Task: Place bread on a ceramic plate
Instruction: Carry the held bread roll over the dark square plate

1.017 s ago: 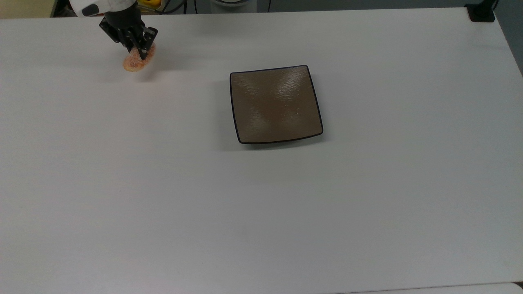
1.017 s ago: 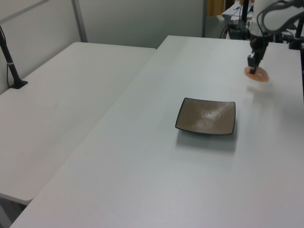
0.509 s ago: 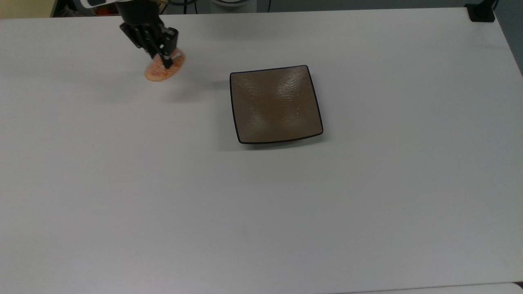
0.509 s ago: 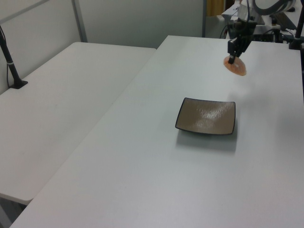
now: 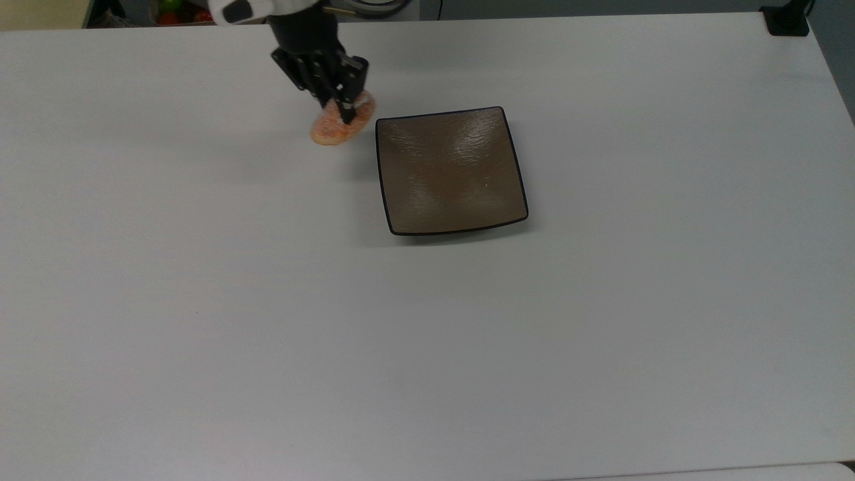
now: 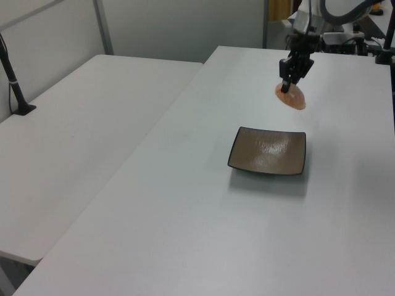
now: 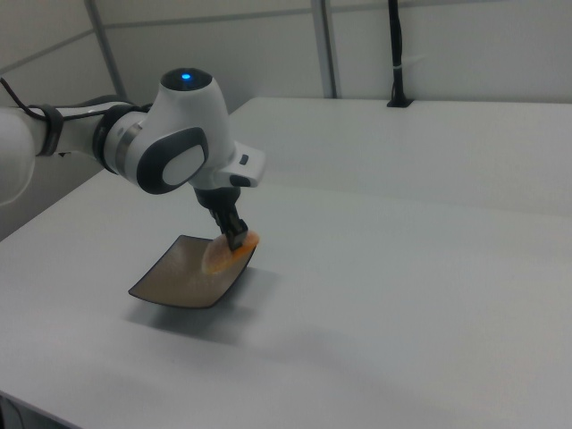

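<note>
The orange-tan bread [image 5: 340, 123] hangs in the air, pinched in my gripper [image 5: 347, 113], just off the upper left corner of the ceramic plate [image 5: 451, 170] in the top view. This plate is square, glossy brown with a dark rim, and lies bare on the white table. In the left view the bread [image 6: 292, 97] hangs under the gripper [image 6: 286, 86], beyond the plate [image 6: 268, 152]. From the right view the bread [image 7: 228, 252] is tilted over the plate's [image 7: 183, 273] far edge, held by the gripper [image 7: 237, 238].
The white table [image 5: 427, 334] spreads wide around the plate. A black post base [image 5: 787, 20] sits at the top view's top right corner. A second white table [image 6: 74, 142] stands beside it in the left view.
My gripper has carried the bread to the top view's right, from the table's far left part up to the plate's upper left corner. The plate has stayed still.
</note>
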Motion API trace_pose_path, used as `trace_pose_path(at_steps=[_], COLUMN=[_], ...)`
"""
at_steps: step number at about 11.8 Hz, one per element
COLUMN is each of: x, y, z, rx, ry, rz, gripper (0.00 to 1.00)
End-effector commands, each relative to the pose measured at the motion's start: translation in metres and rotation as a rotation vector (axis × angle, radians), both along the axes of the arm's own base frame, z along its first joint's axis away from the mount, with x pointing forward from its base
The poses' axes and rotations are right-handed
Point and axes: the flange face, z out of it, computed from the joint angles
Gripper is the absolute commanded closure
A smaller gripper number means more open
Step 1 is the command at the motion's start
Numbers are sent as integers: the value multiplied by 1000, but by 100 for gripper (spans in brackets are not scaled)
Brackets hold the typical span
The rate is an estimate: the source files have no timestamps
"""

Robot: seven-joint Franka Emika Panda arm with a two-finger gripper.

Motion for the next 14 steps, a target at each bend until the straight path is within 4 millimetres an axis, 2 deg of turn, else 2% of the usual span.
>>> trace_pose_path(at_steps=[1,4,7,10,12,14], x=[20,34,49,54,52,51], y=[58,111,137,151,158,159], z=[-14,-37,-65,-84,-88,-89], rx=[-3,-9,-11,-24,-34,-47], ry=[38,27,15,11,15,15], rz=[15,26,14,22,39,49], gripper=[72,72,72,70,55,11])
